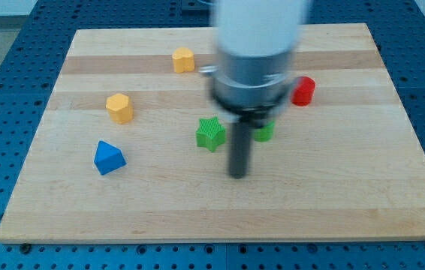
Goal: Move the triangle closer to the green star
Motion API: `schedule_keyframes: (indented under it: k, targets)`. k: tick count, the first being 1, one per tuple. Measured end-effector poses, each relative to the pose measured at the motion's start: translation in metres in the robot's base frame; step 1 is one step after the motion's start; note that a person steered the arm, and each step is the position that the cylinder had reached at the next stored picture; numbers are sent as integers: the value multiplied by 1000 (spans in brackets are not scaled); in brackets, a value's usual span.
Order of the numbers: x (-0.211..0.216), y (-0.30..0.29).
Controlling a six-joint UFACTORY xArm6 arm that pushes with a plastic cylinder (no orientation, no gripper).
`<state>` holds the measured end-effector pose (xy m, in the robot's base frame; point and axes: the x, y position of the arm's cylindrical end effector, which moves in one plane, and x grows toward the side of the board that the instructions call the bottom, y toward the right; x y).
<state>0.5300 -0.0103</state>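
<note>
A blue triangle (109, 157) lies on the wooden board at the view's left. A green star (210, 134) sits near the middle of the board. My tip (238, 175) is at the end of the dark rod, just to the lower right of the green star and far to the right of the blue triangle. It touches no block that I can see.
A second green block (263, 132) shows partly behind the rod. A red cylinder (303, 91) is at the right. A yellow block (183, 59) is at the top and another yellow block (120, 108) is above the triangle. The board's edge (220, 240) runs along the bottom.
</note>
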Motion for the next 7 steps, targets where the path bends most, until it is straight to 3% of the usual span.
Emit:
schedule_keyframes:
  k: [2, 4, 5, 7]
  targets:
    - [-77, -3]
    - [-46, -108]
    - [-87, -126]
    - [-61, -259]
